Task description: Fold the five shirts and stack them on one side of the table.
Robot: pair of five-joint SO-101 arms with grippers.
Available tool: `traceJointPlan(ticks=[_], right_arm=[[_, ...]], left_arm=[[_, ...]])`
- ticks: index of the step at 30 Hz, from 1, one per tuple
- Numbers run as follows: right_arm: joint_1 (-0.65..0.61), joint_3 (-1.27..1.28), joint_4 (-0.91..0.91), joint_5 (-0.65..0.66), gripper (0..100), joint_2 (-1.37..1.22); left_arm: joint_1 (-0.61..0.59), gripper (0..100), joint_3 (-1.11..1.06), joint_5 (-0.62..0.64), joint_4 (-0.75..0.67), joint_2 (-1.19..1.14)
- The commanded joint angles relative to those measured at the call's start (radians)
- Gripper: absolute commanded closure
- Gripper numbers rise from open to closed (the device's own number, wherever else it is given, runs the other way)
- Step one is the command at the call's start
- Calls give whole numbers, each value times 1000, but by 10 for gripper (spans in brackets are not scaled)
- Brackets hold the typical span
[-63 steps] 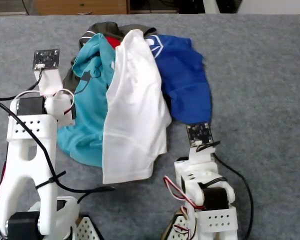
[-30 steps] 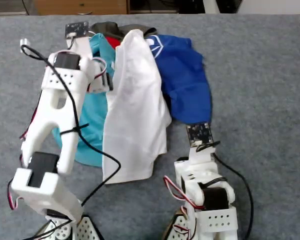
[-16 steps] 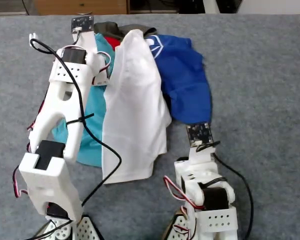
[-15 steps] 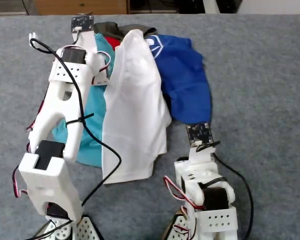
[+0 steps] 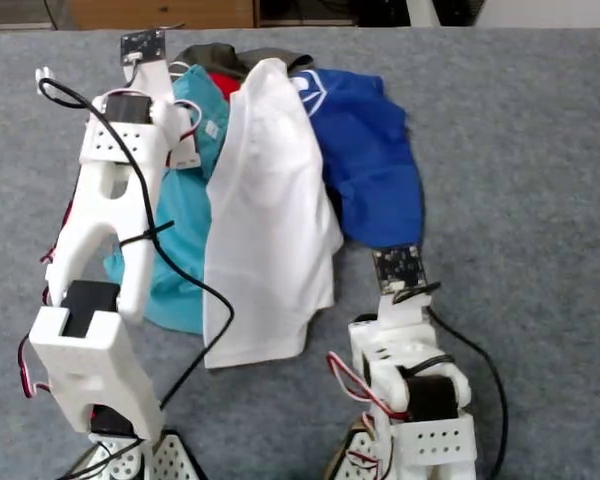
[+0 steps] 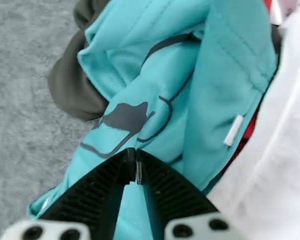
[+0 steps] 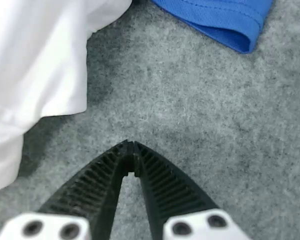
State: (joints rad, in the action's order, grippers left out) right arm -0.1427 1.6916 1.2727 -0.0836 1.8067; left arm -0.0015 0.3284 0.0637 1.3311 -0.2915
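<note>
1. Left gripper (image 6: 135, 161) sits clenched over the teal shirt (image 6: 200, 75) at the pile's left edge.
2. Right gripper (image 7: 131, 159), clenched on nothing, hangs over the grey table (image 7: 200, 100) beside the white shirt (image 7: 35, 60).

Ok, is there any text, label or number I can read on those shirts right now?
No text here can be read.
Teal shirt: the dark graphic is a shape with outlines, not letters.
Small white tag on the teal shirt's seam: no print can be made out.
Blue shirt: the white emblem is too small to read.
</note>
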Motion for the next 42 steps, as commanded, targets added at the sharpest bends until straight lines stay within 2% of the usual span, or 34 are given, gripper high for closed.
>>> traceJointPlan(ticks=[1, 3, 7, 11, 15, 20, 23, 29, 36, 38, 42], right_arm=[[-4, 2, 2, 9, 985, 18], [-4, 2, 2, 9, 985, 18], [-4, 2, 2, 9, 985, 18], [-4, 2, 2, 9, 985, 18], [-4, 2, 2, 9, 985, 18], [-4, 2, 2, 9, 985, 18], [-4, 2, 2, 9, 985, 18], [-8, 2, 0, 8, 985, 18], [-10, 2, 0, 8, 984, 18], [-41, 2, 0, 9, 984, 18], [-140, 2, -5, 5, 984, 18]], left_arm=[[-40, 981, 66, -20, 35, 42], [-43, 981, 66, -40, 43, 44], [-43, 981, 106, -109, 157, 47], [-31, 981, 118, -118, 256, 128], [-43, 981, 66, -124, 258, 323], [-137, 981, -51, -121, 256, 529], [-147, 981, -127, -120, 269, 625], [-157, 981, -84, -126, 298, 831], [-149, 980, 54, -120, 252, 898], [-153, 980, 14, -120, 281, 898], [-155, 980, -218, -120, 296, 909]])
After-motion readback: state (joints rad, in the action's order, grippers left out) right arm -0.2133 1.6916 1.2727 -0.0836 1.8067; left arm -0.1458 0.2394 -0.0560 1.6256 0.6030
